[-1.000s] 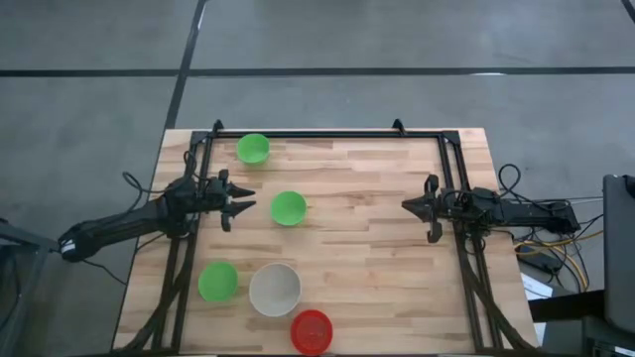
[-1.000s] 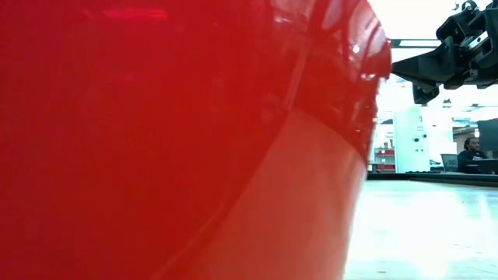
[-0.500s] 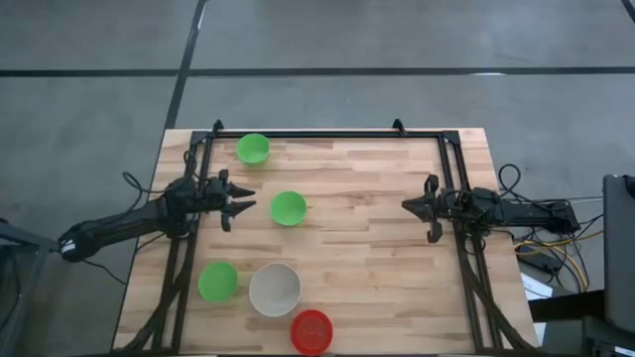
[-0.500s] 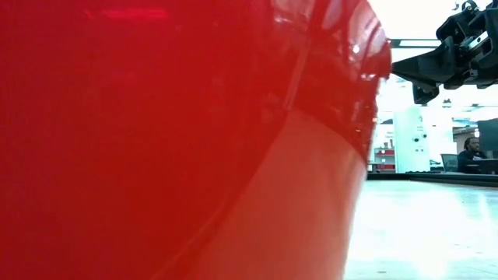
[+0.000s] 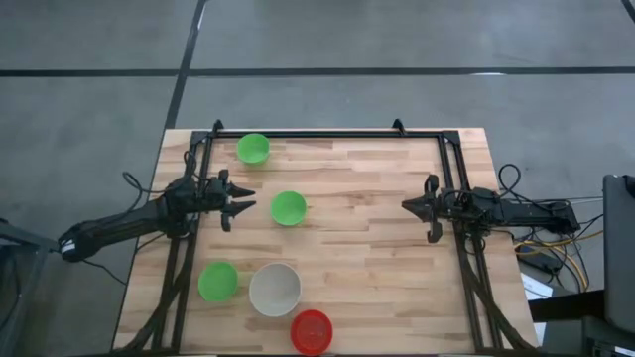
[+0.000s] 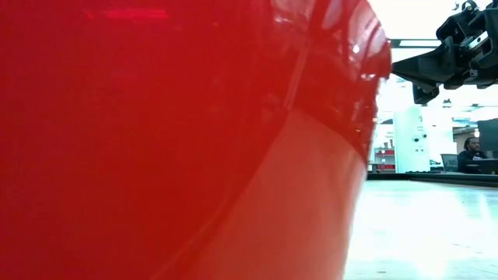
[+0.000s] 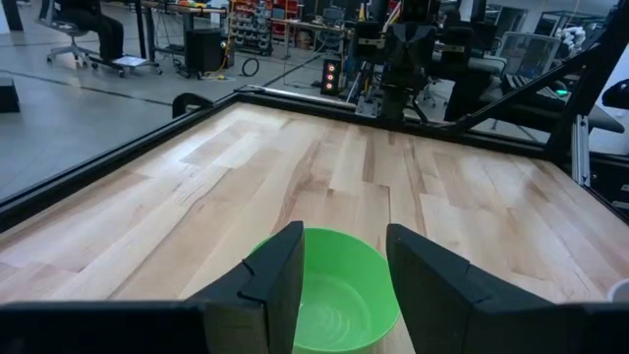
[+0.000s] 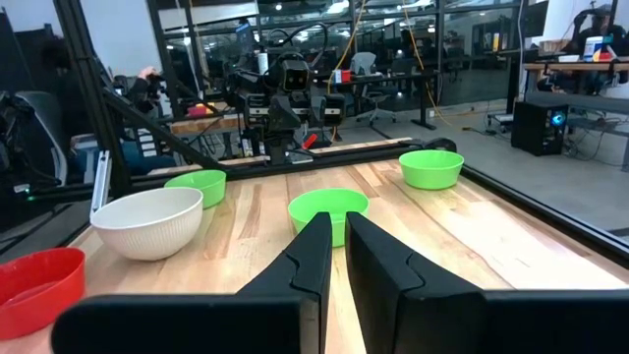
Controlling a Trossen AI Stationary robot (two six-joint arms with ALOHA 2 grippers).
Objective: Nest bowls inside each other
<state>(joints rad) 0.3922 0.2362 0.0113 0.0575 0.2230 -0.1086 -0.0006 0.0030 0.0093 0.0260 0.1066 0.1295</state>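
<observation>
Wooden plank table [image 5: 367, 248], light butcher-block top framed by a black metal rail: the wide centre and right part lies bare between the two arms; all bowls sit in the left half and along the lower edge of the high view.

Small round plastic bowls, five in all, none nested, each apart from the others.
- Bright green, three: one at the upper left corner [image 5: 253, 149]; one left of centre [image 5: 288, 207], just in front of the left gripper; one at lower left [image 5: 217, 281].
- White, slightly larger, one [image 5: 275, 289]: just right of the lower-left green bowl.
- Red, one [image 5: 312, 330]: at the bottom edge, filling most of the low view [image 6: 171, 140].

Left gripper [image 5: 241, 206]: at the left edge of the table, fingers spread apart, empty, pointing at the central green bowl [image 7: 339, 290].

Right gripper [image 5: 412, 206]: at the right side of the table, fingers drawn nearly together with a thin gap, holding nothing [image 8: 334, 246].

Change from the earlier frames: none; arms and bowls lie as before.
</observation>
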